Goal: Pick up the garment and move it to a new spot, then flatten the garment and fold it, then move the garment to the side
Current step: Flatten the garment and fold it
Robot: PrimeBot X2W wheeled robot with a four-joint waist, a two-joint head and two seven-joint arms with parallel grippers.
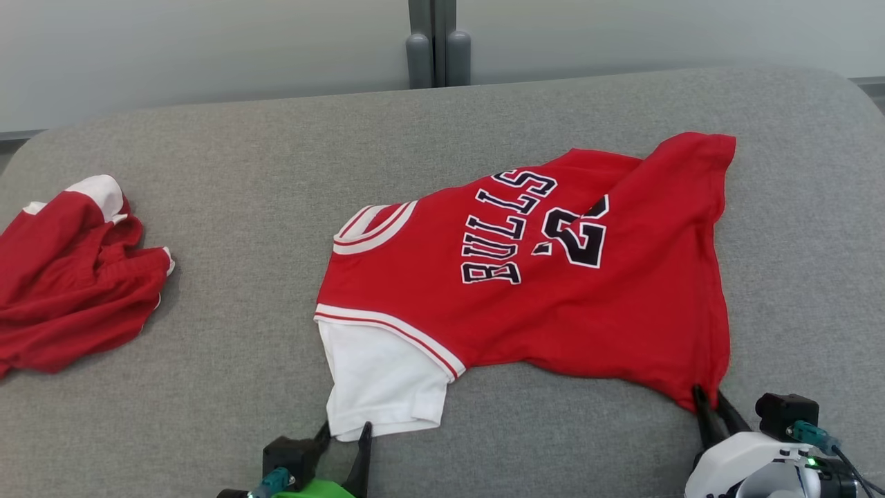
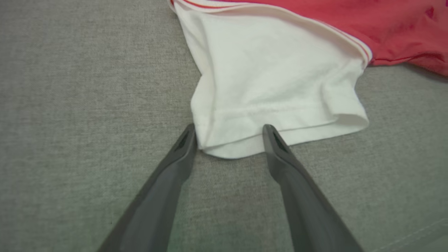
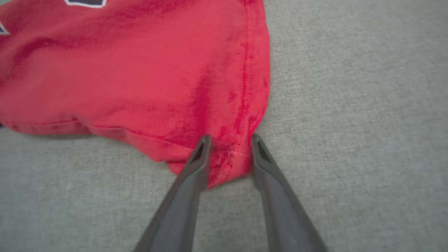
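The garment (image 1: 553,304) is a red "BULLS" jersey with white sleeves, spread on the grey padded surface (image 1: 242,173) with its collar to the left and some folds at the far right. My left gripper (image 1: 344,430) is open at the near white sleeve (image 2: 273,70). Seen from the left wrist, that gripper (image 2: 229,128) has a finger on each side of the cuff's corner. My right gripper (image 1: 708,395) is at the jersey's near right hem corner. In the right wrist view its jaws (image 3: 231,138) stand narrower, still apart, with the red corner (image 3: 224,168) between them.
A second red and white garment (image 1: 69,277) lies crumpled at the left edge. The grey surface has rounded far corners, with a pale wall and two grey posts (image 1: 437,55) behind it. Bare grey fabric separates the two garments.
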